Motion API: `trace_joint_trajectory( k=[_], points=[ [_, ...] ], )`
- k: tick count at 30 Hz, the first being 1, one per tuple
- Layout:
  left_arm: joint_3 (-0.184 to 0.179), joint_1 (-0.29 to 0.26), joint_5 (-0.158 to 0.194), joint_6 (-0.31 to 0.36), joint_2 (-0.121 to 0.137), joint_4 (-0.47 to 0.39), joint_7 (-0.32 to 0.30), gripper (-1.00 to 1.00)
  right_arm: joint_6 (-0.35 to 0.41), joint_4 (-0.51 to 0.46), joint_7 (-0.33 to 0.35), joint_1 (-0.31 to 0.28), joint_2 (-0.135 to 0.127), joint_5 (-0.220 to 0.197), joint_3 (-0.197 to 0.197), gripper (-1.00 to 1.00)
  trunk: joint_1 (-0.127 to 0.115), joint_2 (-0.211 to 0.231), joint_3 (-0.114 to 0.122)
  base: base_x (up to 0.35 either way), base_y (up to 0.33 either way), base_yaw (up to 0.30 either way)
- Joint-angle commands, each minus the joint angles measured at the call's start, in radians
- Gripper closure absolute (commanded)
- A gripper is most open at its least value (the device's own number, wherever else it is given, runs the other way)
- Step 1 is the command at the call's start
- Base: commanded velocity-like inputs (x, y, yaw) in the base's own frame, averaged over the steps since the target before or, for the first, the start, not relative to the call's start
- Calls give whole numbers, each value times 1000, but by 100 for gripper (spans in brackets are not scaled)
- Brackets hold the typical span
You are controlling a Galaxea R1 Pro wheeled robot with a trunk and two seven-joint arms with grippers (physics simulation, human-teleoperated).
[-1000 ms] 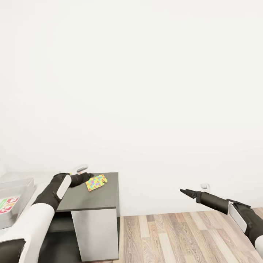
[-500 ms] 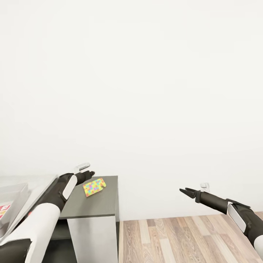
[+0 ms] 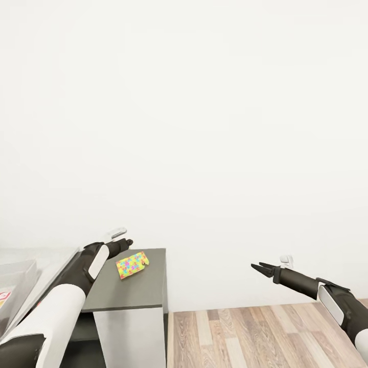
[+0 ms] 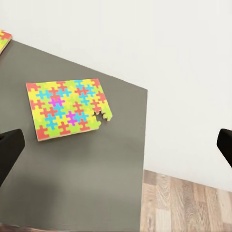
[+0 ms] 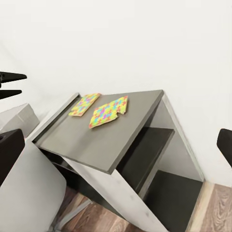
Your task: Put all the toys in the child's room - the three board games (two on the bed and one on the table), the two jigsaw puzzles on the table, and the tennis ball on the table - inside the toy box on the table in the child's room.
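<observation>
One jigsaw puzzle (image 3: 132, 265) lies flat on the table's dark grey cabinet top (image 3: 138, 291). My left gripper (image 3: 122, 240) hovers open just above and behind it. In the left wrist view the puzzle (image 4: 67, 108) sits between the wide-spread fingers, with a corner of the second puzzle (image 4: 4, 39) at the edge. Both puzzles (image 5: 108, 111) (image 5: 84, 104) show side by side in the right wrist view. The toy box (image 3: 18, 271) stands at the far left, a sliver of a board game cover (image 3: 2, 297) inside. My right gripper (image 3: 256, 266) hangs open over the floor. Tennis ball and bed are out of view.
A plain white wall (image 3: 204, 128) stands close behind the table. Wood-plank floor (image 3: 255, 337) lies to the right of the cabinet, under the right arm. The cabinet has open dark shelves (image 5: 150, 159) under its top.
The left gripper has lifted up and back from beside the puzzle, which stays on the cabinet top. The camera has shifted, sliding the toy box further left. The right arm has barely moved.
</observation>
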Motion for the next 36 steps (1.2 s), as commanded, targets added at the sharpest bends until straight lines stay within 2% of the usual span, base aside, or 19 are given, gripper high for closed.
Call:
trace_joint_trajectory(
  k=[1,24,36],
  points=[
    [0,0,11,5,0,-1,7,-100,11,0,1,0,-1,-9,2,-100,1,-1,0,107,62,0],
    [-2,0,5,12,-1,-1,7,-100,10,0,-1,0,0,-9,3,-100,1,-1,0,132,31,0],
    [-2,0,5,12,-1,-1,8,-100,12,0,0,0,0,-9,4,-100,1,-1,0,36,8,0]
  ],
)
